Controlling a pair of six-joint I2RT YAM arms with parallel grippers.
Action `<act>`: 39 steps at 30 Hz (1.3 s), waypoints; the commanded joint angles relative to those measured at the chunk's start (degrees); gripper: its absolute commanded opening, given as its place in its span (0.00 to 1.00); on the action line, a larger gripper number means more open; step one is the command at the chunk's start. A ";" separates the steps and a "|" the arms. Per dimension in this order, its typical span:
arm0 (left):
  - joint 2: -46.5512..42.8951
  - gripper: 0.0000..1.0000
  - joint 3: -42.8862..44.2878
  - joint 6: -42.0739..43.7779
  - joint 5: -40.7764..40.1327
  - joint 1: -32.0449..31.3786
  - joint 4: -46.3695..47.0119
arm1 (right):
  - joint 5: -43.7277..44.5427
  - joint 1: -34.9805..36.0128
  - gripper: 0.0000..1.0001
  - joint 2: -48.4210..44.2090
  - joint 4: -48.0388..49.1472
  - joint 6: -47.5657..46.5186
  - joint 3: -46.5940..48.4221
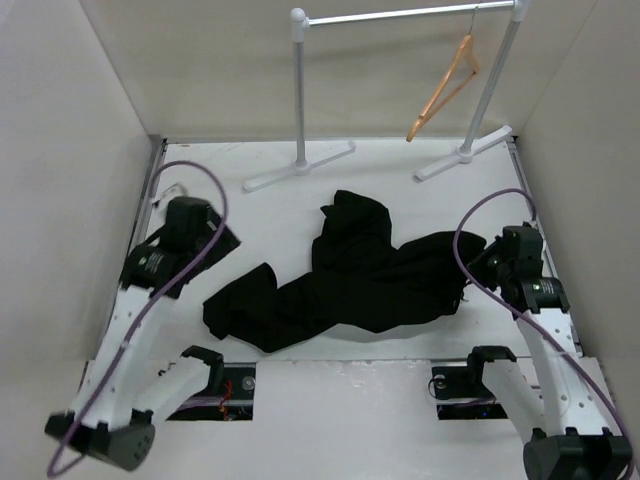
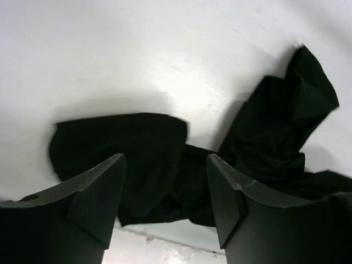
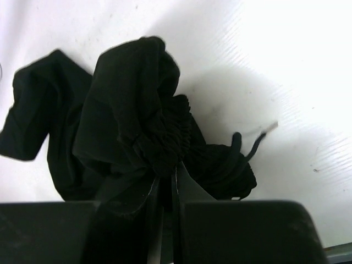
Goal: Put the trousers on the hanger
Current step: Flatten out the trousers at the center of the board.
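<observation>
The black trousers [image 1: 350,275] lie crumpled across the middle of the white table. My right gripper [image 1: 472,270] is shut on the trousers' gathered waistband [image 3: 165,137] at their right end; a drawstring [image 3: 254,144] trails beside it. My left gripper [image 1: 215,240] is open and empty above the table, left of the trousers' leg end [image 2: 126,148]. Its fingers [image 2: 102,192] stand wide apart. The orange-tan wooden hanger [image 1: 447,88] hangs tilted from the metal rail [image 1: 400,15] at the back right.
The rail stands on two white posts with foot bars [image 1: 298,165] [image 1: 463,153] on the far part of the table. Beige walls close in the left, back and right sides. Purple cables [image 1: 205,215] loop over both arms.
</observation>
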 commanded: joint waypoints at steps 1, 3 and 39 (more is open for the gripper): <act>10.36 0.60 3.07 0.64 -1.10 -11.15 12.45 | -0.60 2.91 0.11 -1.06 2.38 0.35 -0.29; 16.60 0.64 4.13 0.99 -0.24 -16.36 19.21 | -0.69 3.97 0.11 -1.58 2.55 0.44 -1.26; 26.99 0.22 5.71 0.73 5.92 25.70 38.86 | -2.53 17.95 0.09 7.89 13.54 3.43 0.22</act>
